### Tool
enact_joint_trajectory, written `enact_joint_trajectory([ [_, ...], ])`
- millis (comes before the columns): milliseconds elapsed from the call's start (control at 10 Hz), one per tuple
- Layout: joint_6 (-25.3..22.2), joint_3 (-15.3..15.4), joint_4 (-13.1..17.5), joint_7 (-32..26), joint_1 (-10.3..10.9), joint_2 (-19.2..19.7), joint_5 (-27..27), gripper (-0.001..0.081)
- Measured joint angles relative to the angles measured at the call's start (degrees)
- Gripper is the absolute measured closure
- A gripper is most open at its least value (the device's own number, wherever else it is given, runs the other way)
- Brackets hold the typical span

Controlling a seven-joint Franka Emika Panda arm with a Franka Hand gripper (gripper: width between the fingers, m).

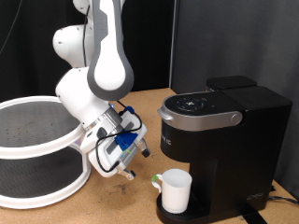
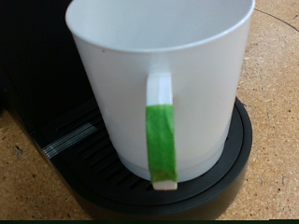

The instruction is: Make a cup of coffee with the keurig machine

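Observation:
The cup (image 1: 177, 191) is white and stands upright on the round drip tray of the keurig machine (image 1: 229, 140), under its brew head. In the wrist view the cup (image 2: 159, 65) fills the frame. It is empty, and its handle (image 2: 161, 131), wrapped in green tape, faces the camera. The black drip tray (image 2: 220, 177) lies under it. The gripper (image 1: 138, 168) hangs low just to the exterior view's left of the cup, pointing at the handle and a little apart from it. Its fingers do not show in the wrist view. The machine's lid is down.
A round white two-tier wire rack (image 1: 37, 140) stands at the exterior view's left on the wooden table (image 1: 112, 201). The white robot arm (image 1: 98, 65) rises behind the gripper. A black backdrop closes off the far side.

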Motion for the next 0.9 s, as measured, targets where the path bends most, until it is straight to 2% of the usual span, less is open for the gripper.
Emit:
enact_joint_trajectory([
  [200,-4.15,-0.15,0.07,-0.45,-0.27,-1.07,0.44,0.0003],
  [400,-7.98,-0.66,-0.26,0.32,-0.72,-4.99,0.38,0.0003],
  [600,-8.14,-0.76,-0.65,2.79,-0.75,-9.32,-1.29,0.0003],
  [700,-7.37,-0.71,-0.98,5.12,-0.75,-11.48,-3.49,0.0003],
  [900,-4.94,-0.53,-2.29,13.25,-0.79,-16.23,-13.14,0.0003],
])
